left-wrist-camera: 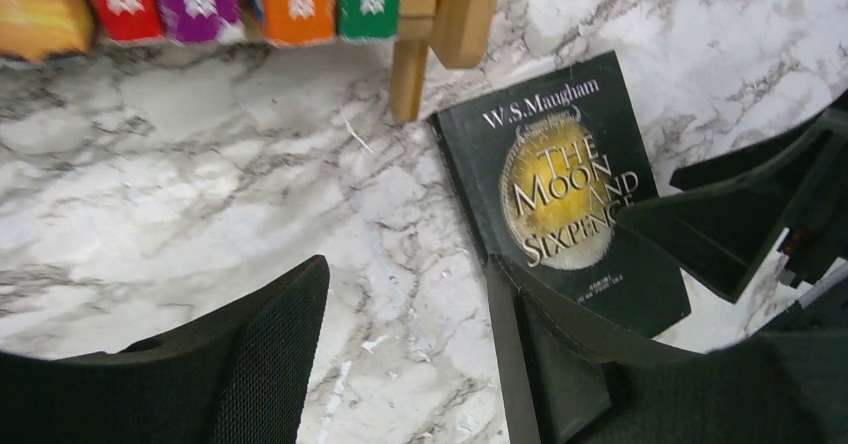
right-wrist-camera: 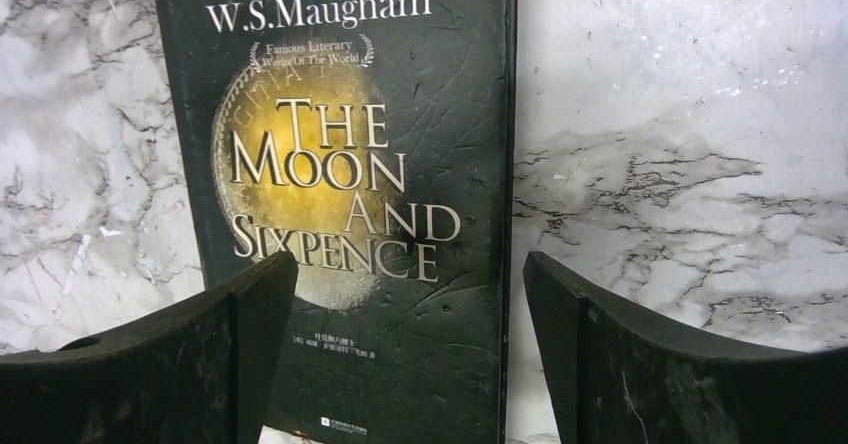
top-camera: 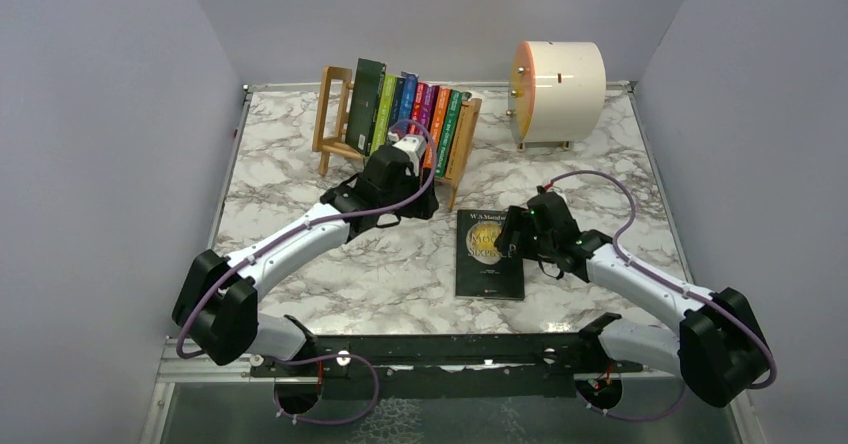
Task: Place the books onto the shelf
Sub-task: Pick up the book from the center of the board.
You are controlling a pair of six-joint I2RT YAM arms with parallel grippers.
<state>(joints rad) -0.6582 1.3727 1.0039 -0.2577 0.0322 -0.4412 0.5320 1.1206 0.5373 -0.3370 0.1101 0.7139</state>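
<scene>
- The dark green book (top-camera: 489, 254) lies flat and cover-up on the counter (top-camera: 400, 274). Its far corner is just beside the right foot of the shelf (top-camera: 465, 144). The other books (top-camera: 410, 109) stand upright in the shelf.
- To lift it well, I judge that my right gripper (right-wrist-camera: 410, 274) should come down over the book's right long edge. One finger would go on the cover and one would slip under, because a thin paperback lying flat offers no other purchase.
- My right gripper hangs over that edge with its jaws wide apart and holds nothing. I cannot tell whether a fingertip touches the cover.
- My left gripper (left-wrist-camera: 410, 274) sits in front of the shelf, jaws partly apart and empty, with only bare counter between them.
</scene>
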